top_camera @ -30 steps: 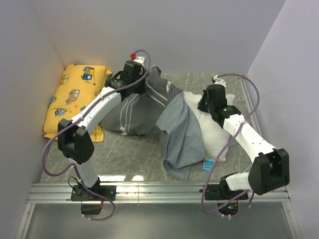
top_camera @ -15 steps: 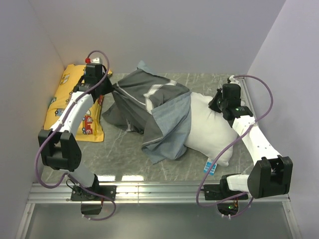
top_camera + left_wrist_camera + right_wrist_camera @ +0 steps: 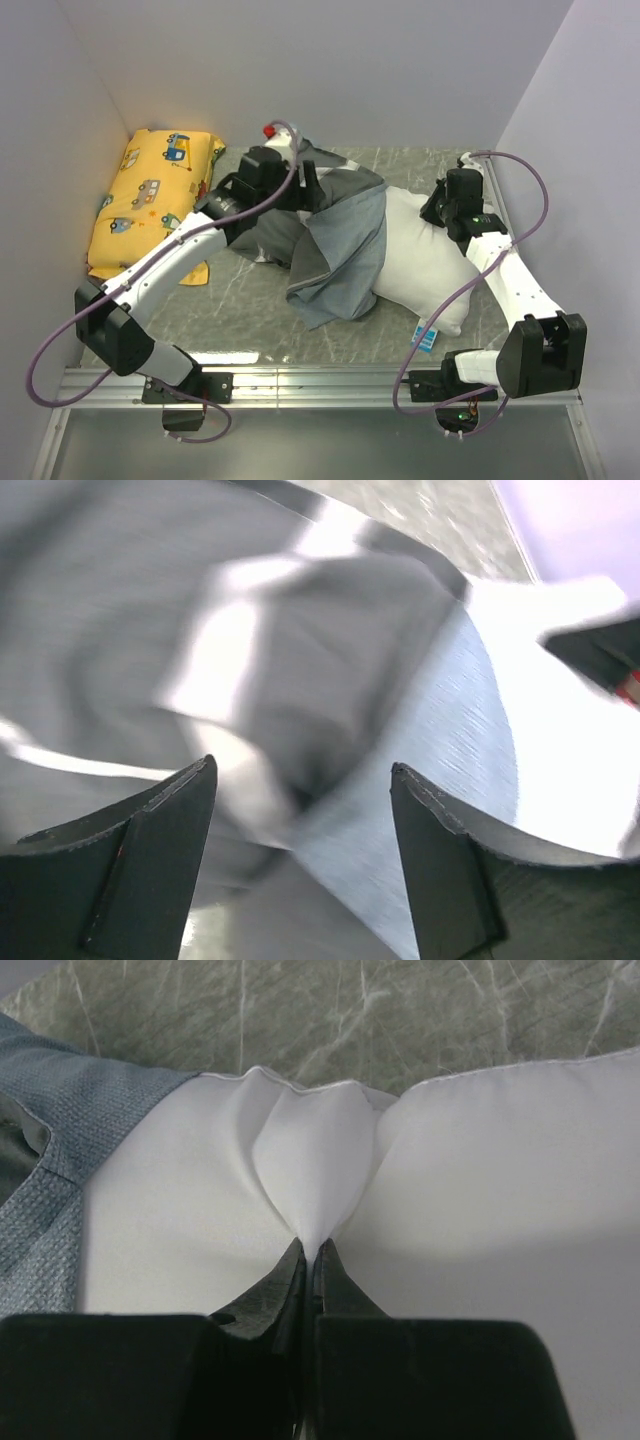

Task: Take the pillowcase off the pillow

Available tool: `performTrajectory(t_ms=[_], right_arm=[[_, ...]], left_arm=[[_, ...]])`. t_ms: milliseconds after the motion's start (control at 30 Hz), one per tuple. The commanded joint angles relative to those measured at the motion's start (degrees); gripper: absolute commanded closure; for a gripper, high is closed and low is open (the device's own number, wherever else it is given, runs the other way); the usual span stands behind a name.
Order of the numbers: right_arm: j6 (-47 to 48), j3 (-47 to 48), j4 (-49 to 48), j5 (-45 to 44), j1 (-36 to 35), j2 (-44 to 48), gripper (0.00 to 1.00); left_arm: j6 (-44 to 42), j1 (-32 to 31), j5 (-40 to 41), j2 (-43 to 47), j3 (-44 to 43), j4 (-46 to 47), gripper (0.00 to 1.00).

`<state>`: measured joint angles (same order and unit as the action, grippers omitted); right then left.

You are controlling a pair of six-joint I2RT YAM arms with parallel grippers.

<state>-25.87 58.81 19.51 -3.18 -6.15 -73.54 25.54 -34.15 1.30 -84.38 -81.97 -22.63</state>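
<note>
The grey-blue pillowcase [image 3: 335,250] lies bunched over the left end of the white pillow [image 3: 425,265], whose right half is bare. My left gripper [image 3: 310,185] hovers over the top of the bunched cover. In the blurred left wrist view it [image 3: 302,770] stands open with only pillowcase [image 3: 300,660] fabric below and the pillow [image 3: 560,770] at the right. My right gripper [image 3: 440,207] is at the pillow's far right corner. In the right wrist view it [image 3: 312,1250] is shut on a pinched fold of the pillow [image 3: 480,1180], with the pillowcase [image 3: 60,1160] edge at the left.
A yellow cushion [image 3: 150,195] printed with cartoon vehicles lies against the left wall, partly under my left arm. A small blue tag [image 3: 424,335] sticks out at the pillow's near corner. Walls close in the left, back and right sides.
My left gripper pulled the pillowcase left toward the yellow cushion, let go, opened, and swung back right above the bunched cover. The right gripper drew the pillow right, then held still.
</note>
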Motion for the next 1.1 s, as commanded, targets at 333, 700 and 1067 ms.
performTrajectory(t_ms=[333,700,1067], right_arm=[[1.17,1.05,0.44,-1.92,-1.93,-0.56,1.00],[2.05,0.70,0.44,-3.85,-1.23,-0.73,1.00],[2.14,2.36,0.44,0.01,-0.79,-1.61,0.73]], left_arm=[[-2.42,-6.46,9.84,-8.69,-1.24,-4.60,0.60],[5.13,19.54,14.09,0.17,5.94,-2.60,0.99],[10.40,23.35,-0.34,-1.49,15.08,4.79,1.00]])
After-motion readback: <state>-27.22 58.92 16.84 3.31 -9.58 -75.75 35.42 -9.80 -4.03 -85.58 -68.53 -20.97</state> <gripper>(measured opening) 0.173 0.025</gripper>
